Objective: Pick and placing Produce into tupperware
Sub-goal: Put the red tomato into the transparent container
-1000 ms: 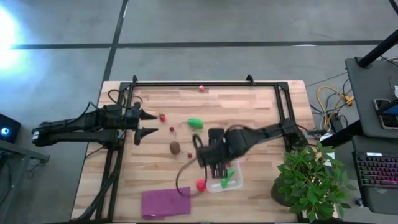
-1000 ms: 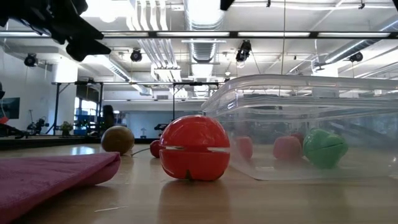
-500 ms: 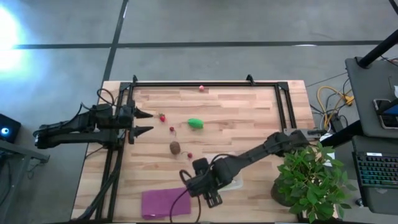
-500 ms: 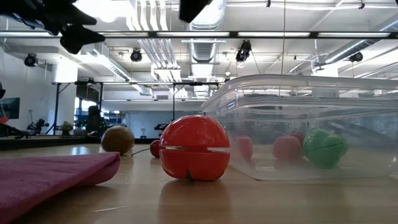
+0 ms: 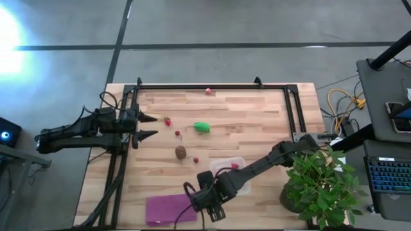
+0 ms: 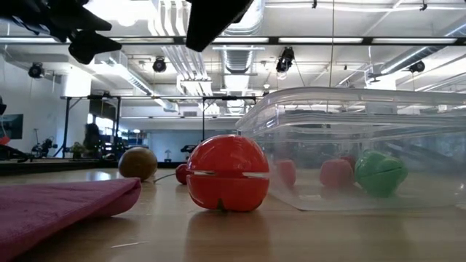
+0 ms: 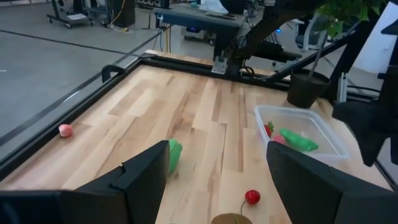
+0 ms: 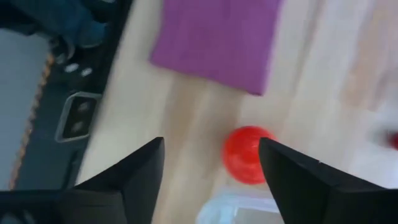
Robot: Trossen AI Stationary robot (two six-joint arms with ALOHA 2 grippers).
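Red, the ball [image 8: 247, 154] sat beside the clear tupperware [image 5: 239, 163] near the table's front edge (purple sheet [image 5: 170, 208] alongside), right gripper [image 5: 209, 206] spread above it, left gripper [image 5: 151, 126] spread over bare wood far off.

The table [image 5: 257, 128] is pale blond wood in striped planks, framed by a black rail [image 5: 212, 85]. A purple sheet [image 5: 168, 208] lies near its front edge. The tupperware [image 6: 364, 145] is clear, showing a green piece [image 6: 380, 173] and pinkish-red pieces [image 6: 335, 173] inside. A glossy red ball [image 6: 227, 173] sits beside it. The kiwi-like ball [image 5: 180, 152] is brown, another oblong piece [image 5: 202, 128] bright green, the berry [image 5: 208, 92] by the far edge pink. Both arms are dark; the potted plant [image 5: 324, 186] is leafy green.
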